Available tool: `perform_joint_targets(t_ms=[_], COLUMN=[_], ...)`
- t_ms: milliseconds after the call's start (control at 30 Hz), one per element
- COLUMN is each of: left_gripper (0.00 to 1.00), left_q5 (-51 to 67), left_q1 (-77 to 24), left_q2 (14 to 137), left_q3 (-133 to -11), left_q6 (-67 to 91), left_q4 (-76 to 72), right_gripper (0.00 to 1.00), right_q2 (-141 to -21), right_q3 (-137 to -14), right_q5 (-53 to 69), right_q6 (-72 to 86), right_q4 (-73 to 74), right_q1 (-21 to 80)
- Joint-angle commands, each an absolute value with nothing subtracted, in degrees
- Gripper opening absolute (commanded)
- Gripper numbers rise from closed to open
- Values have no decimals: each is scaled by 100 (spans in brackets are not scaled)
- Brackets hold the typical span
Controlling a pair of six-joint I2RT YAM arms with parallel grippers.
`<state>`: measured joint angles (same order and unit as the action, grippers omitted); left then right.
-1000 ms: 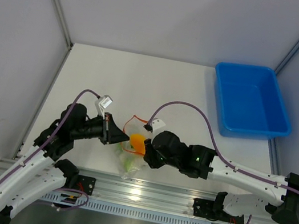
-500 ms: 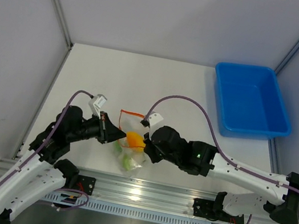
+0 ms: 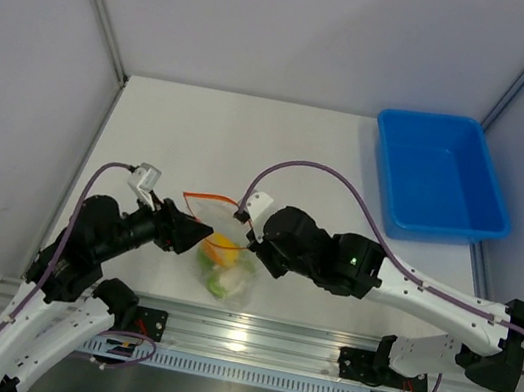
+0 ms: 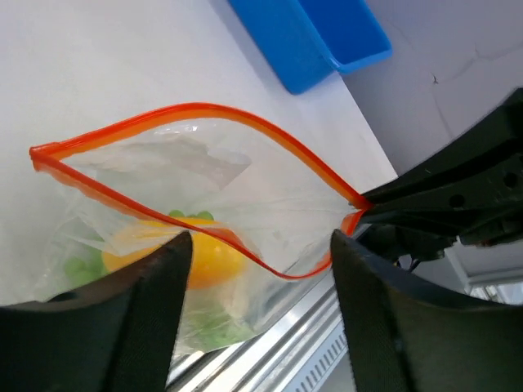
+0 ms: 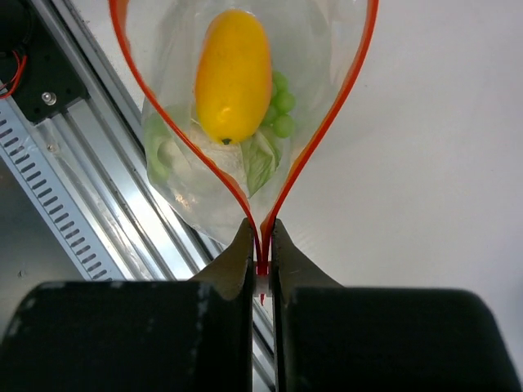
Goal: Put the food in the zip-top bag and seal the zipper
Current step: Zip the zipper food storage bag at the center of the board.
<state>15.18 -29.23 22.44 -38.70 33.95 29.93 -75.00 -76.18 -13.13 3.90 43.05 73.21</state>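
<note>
We see the crinkly zip-top bag (image 3: pixel 228 273) at the table's (image 3: pixel 251 143) near edge, its zipper (image 4: pixel 245 114) gaping over orange-yellow fruit (image 5: pixel 233 73), green cluster (image 5: pixel 282 102) and cauliflower (image 5: pixel 176 155), the right gripper (image 5: pixel 261 245) pinching the zipper's end, the left gripper's (image 4: pixel 257 237) fingers spread, the blue tray (image 3: pixel 438 176) well apart.

White table (image 3: pixel 251 143), metal rail (image 3: pixel 248 334) along its near edge. Blue tray (image 3: pixel 448 232) sitting flat at the far right corner. Clear bag (image 3: pixel 237 278) close to the near edge; resting or lifted, impossible to tell.

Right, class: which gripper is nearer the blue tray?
Right. The right gripper pinches the zipper at the zip-top bag's tray-side end. The left gripper sits across the bag, farther from the blue tray.
</note>
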Motion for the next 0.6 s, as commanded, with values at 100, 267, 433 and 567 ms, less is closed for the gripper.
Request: perform_joint_targets(t_ms=[100, 267, 433, 567], left_gripper=[88, 100, 99, 100], left_q5=[2877, 4217, 5315, 5800], left_q1=[-2927, -2927, -2927, -2927], left_q2=[2364, 2856, 3164, 3348], left_q3=[-4473, -4710, -4738, -4711], left_q6=[2445, 2145, 1565, 811], left_q4=[1909, 1170, 502, 352], right_gripper=[0, 0, 0, 0], right_q2=[-7093, -7031, -6987, -6979], right_q3=[-8015, -8016, -7972, -7884], right_q5=[-923, -616, -220, 175], right_q6=[9, -237, -343, -387], right_q4=[4447, 4378, 4245, 4070], right_q1=[7260, 7155, 6953, 6733])
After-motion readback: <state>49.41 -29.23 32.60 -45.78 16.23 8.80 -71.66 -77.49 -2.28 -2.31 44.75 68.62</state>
